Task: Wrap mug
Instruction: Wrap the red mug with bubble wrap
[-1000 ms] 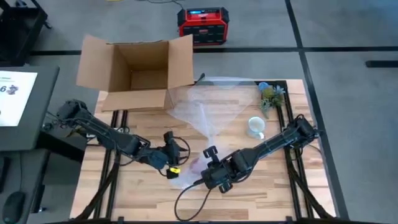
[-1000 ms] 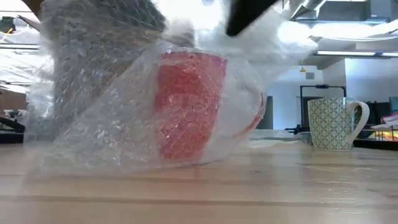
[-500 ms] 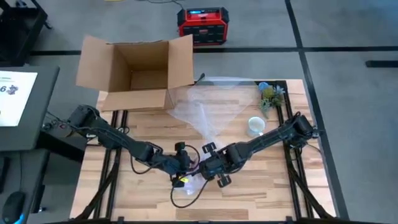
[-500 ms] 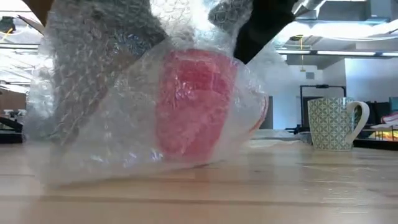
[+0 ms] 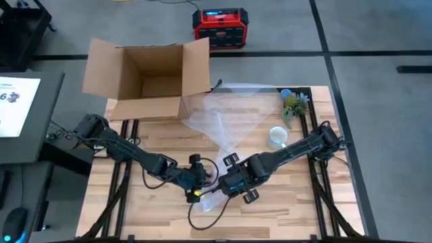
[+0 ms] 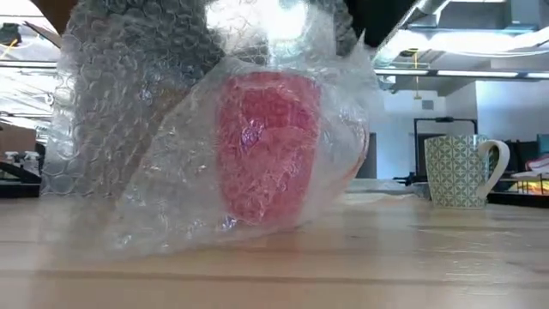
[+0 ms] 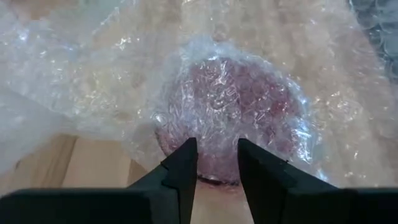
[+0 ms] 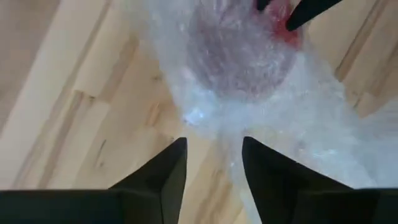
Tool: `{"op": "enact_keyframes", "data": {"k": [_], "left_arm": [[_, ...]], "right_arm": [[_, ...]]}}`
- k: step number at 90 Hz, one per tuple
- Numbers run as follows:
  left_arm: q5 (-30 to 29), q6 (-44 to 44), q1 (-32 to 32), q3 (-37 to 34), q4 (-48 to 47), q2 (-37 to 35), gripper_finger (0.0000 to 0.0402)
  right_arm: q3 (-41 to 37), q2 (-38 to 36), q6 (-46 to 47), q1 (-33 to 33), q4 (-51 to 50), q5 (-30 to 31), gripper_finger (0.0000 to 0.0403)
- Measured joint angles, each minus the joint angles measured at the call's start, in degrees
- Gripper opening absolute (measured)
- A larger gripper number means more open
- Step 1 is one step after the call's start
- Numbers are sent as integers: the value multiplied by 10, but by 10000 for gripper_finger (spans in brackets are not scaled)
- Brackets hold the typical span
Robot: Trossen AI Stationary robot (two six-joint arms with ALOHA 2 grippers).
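Observation:
A red mug [image 6: 266, 146] stands on the wooden table near its front middle, under clear bubble wrap [image 6: 129, 129]. The wrap's spread part [image 5: 229, 118] lies farther back. My left gripper [image 5: 204, 181] is at the mug's left side, its fingers a narrow gap apart on the wrap [image 7: 217, 155]. My right gripper [image 5: 228, 181] is at the mug's right side, pointing down. It is open astride a gathered strip of wrap [image 8: 214, 155]. I cannot tell whether the right gripper touches the strip. My left gripper rests its two parted fingertips on the bubble wrap where the wrap lies against the mug's upper left side, coming slanting down from the table's left. The wrap tents over the mug, which rests on the table.
A white patterned mug [image 5: 277, 138] stands to the right and farther back, with a small plant [image 5: 295, 102] beyond it. An open cardboard box [image 5: 152, 77] sits at the table's far left. A red device [image 5: 219, 27] stands on the floor behind.
My left gripper has moved toward the table's right edge, up to the mug, drawing the wrap farther over the mug's near side. My right gripper has moved toward the far edge, close to the mug, and has turned. The mug has stayed in place.

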Motion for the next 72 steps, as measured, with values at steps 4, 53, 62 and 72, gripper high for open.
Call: {"op": "enact_keyframes", "data": {"k": [4,53,62,72], "left_arm": [[0,-2,0,0,0,0,97],[-3,9,0,0,2,0,97],[-8,17,0,0,2,0,97],[-9,13,0,-1,0,-4,97]], "right_arm": [[11,0,-4,3,3,0,147],[-31,5,-46,-54,196,-70,82],[-51,15,-31,-62,209,-88,61],[-58,35,-16,-69,211,-91,37]]}}
